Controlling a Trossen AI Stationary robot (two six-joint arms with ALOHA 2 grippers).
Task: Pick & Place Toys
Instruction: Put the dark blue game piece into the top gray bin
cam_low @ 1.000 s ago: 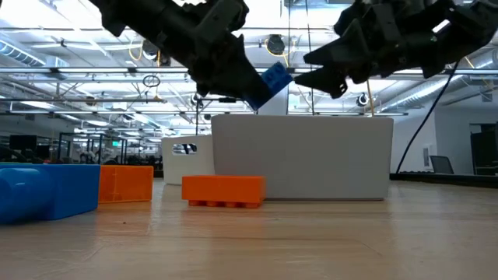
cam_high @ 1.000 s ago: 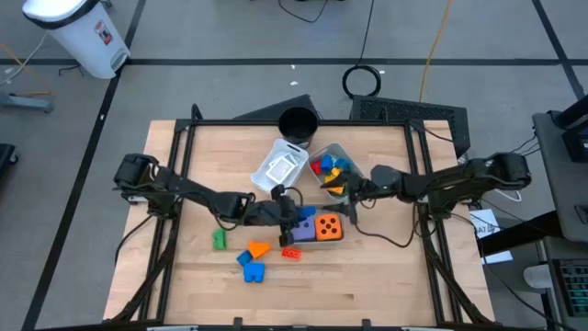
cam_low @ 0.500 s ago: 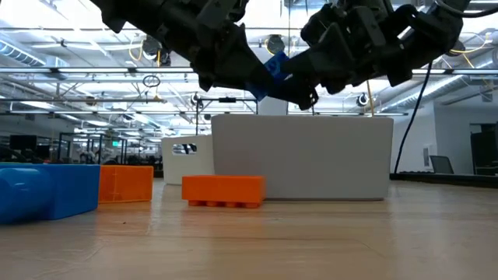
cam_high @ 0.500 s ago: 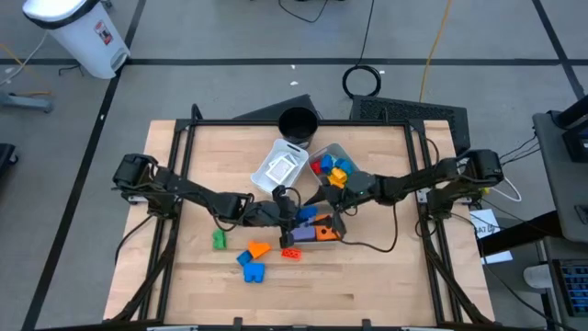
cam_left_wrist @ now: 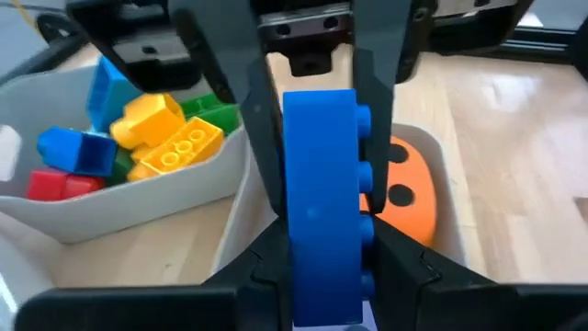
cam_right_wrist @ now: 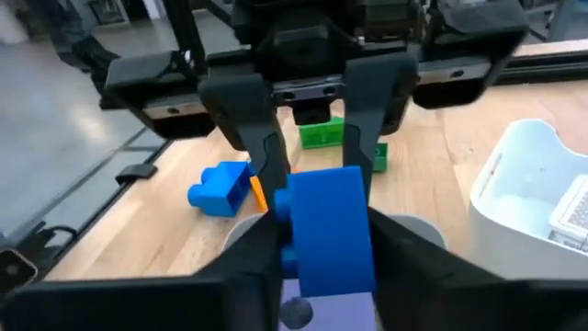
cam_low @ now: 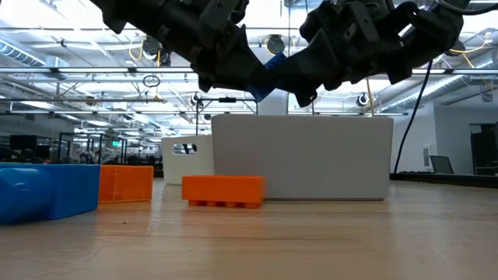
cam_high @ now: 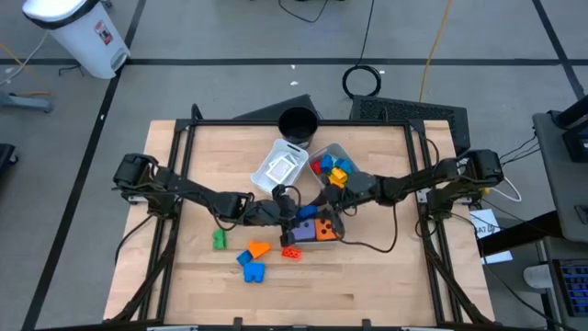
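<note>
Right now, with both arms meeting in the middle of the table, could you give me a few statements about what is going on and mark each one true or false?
1. Both grippers have their fingers around the same blue block. True: left gripper and right gripper meet on it.
2. The blue block rests on the table. False: the low view shows it held in the air.
3. A green block lies alone near the left arm. True.
4. The black cup is full of blocks. False: no blocks show in it.
5. The tray beside the cup holds coloured blocks. True.
</note>
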